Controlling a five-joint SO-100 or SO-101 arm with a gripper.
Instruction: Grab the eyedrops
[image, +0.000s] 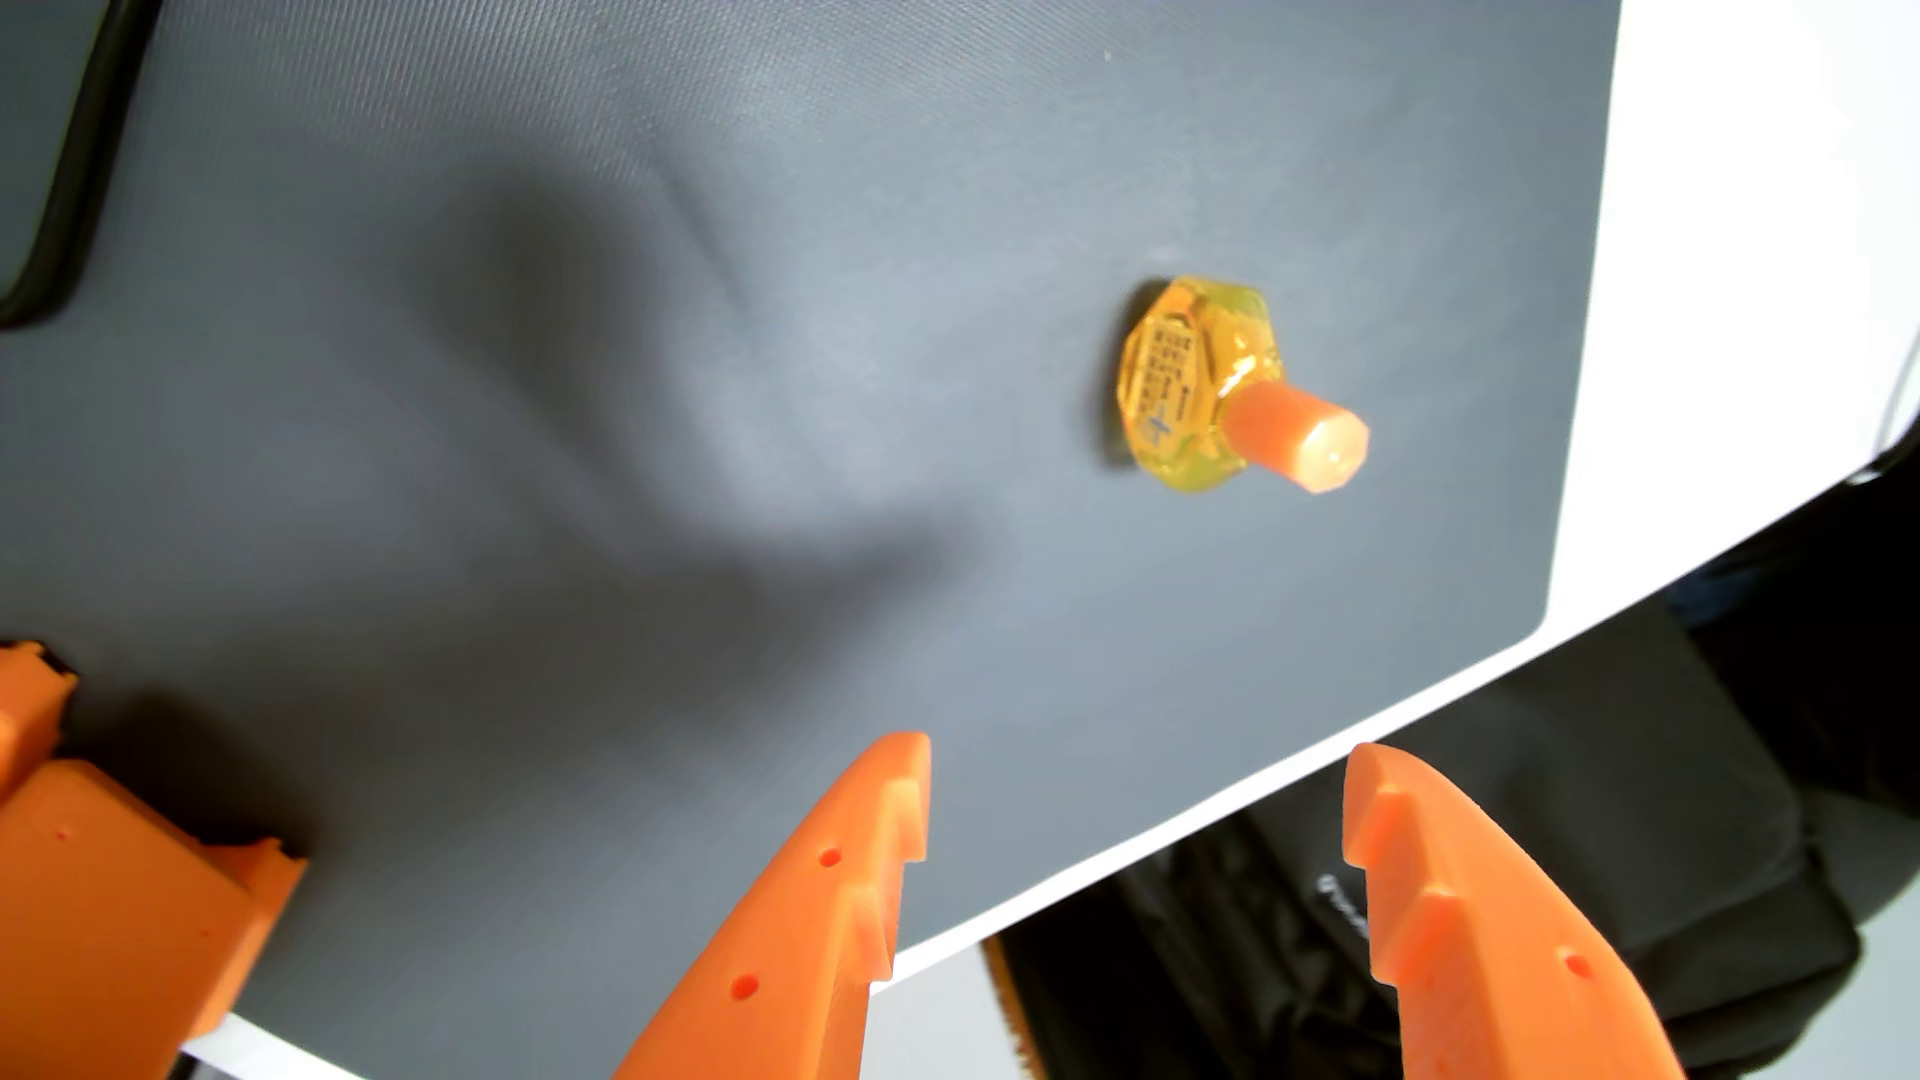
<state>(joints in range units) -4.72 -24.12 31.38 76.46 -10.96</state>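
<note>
Eyedrops bottle (1195, 379) upright on mat (623, 312)

Eyedrops (1195, 384): glossy translucent amber plastic, matt orange cap. Mat (623, 415): matt grey woven cloth. Gripper (1138, 768): matt orange plastic.

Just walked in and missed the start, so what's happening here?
An orange gripper hangs open above a grey mat, holding nothing. It is after the eyedrops, a small yellow bottle with an orange cap, which stands on the mat apart from the fingers. The grab has not yet happened.
</note>
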